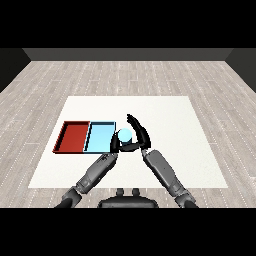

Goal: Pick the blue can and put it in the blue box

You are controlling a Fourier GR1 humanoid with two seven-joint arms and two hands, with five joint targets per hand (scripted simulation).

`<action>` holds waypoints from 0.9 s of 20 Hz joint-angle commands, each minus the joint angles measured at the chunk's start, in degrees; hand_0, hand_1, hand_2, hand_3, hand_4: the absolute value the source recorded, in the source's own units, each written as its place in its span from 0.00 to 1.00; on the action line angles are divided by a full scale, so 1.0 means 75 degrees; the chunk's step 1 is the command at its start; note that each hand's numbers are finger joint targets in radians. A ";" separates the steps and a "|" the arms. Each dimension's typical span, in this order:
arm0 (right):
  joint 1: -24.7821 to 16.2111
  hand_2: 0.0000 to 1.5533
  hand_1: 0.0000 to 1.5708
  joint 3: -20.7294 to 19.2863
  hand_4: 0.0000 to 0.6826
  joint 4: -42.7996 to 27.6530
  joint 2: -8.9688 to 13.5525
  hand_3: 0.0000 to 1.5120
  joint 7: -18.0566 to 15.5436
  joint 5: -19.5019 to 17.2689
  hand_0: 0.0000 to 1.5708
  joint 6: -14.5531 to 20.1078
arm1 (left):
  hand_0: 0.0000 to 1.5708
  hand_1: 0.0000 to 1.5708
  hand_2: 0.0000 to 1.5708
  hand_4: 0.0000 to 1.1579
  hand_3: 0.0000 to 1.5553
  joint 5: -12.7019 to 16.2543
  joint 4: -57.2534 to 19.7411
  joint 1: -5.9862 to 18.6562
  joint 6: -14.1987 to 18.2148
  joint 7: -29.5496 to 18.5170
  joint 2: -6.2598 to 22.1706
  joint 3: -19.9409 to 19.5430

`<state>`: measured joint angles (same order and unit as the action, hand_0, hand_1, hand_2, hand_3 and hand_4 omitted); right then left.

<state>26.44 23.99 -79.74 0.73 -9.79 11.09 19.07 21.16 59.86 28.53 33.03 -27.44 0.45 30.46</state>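
At the left of the white worktop (165, 107) a red tray (71, 137) is placed, and the light blue tray (100, 137) is laid directly beside it on the right, so that the two are touching along one long side. Nothing can be seen inside either tray.

Just to the right of the light blue tray, at its right edge, the blue can (124, 134) is found. It is held upright, with its pale round top turned up toward the view. It is not inside the tray; it is seen beside the tray's right wall, and whether it rests on the worktop or is lifted a little cannot be told.

The can is enclosed from two sides. The left hand (114, 144) is brought in from the lower left and is pressed against the left side of the can, with its fingers curled toward it. The right hand (139, 133) is brought in from the lower right; its fingers are bent around the far and right side of the can, with the fingertips rising above the top of the can. Both grey forearms are angled in toward the middle of the worktop.
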 commanded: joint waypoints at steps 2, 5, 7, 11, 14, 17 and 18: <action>-0.0810 0.00 0.00 -0.0334 0.00 -0.0460 0.0021 0.00 -0.0442 0.0284 0.00 -0.0586 | 1.00 1.00 1.00 0.98 0.95 -0.0223 -0.0350 0.0428 -0.0021 0.0125 -0.0020 -0.0488; -0.0708 0.00 0.00 -0.0512 0.00 -0.1112 0.0150 0.00 0.0020 0.0446 0.00 -0.0930 | 1.00 1.00 1.00 0.99 0.95 -0.0319 -0.0685 0.0287 -0.0025 -0.0350 -0.0056 -0.0561; -0.0904 0.00 0.00 -0.0963 0.00 -0.1147 0.0680 0.00 -0.0129 0.0733 0.00 -0.1479 | 1.00 1.00 1.00 0.98 0.95 -0.0293 -0.1367 0.0311 -0.0161 -0.0872 -0.0055 -0.0557; -0.1715 0.00 0.00 -0.1280 0.00 -0.2174 0.0986 0.00 -0.0286 0.0731 0.00 -0.1429 | 1.00 1.00 1.00 0.98 0.95 -0.0500 -0.1005 0.0408 -0.0297 -0.0252 0.0464 -0.1129; -0.2517 0.00 0.00 -0.1409 0.00 -0.3073 0.1181 0.00 -0.0424 0.0790 0.00 -0.1353 | 1.00 1.00 1.00 1.00 0.95 -0.0581 -0.0677 0.0337 -0.0098 0.0320 0.1198 -0.1326; -0.2740 0.00 0.00 -0.1935 0.00 -0.3269 0.1488 0.00 -0.0342 0.1044 0.00 -0.1554 | 1.00 1.00 0.99 0.98 0.96 -0.0637 -0.0831 0.0352 -0.0009 0.0667 0.1508 -0.1611; -0.2494 0.00 0.00 -0.1989 0.00 -0.3258 0.1382 0.00 -0.0224 0.0995 0.00 -0.1333 | 0.98 0.98 0.98 0.98 0.95 -0.0537 -0.1171 0.0801 -0.0200 0.1071 0.1949 -0.1883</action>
<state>9.47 11.79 -101.29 9.91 -12.00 17.72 8.73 16.92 53.52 31.99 32.52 -23.56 10.00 19.92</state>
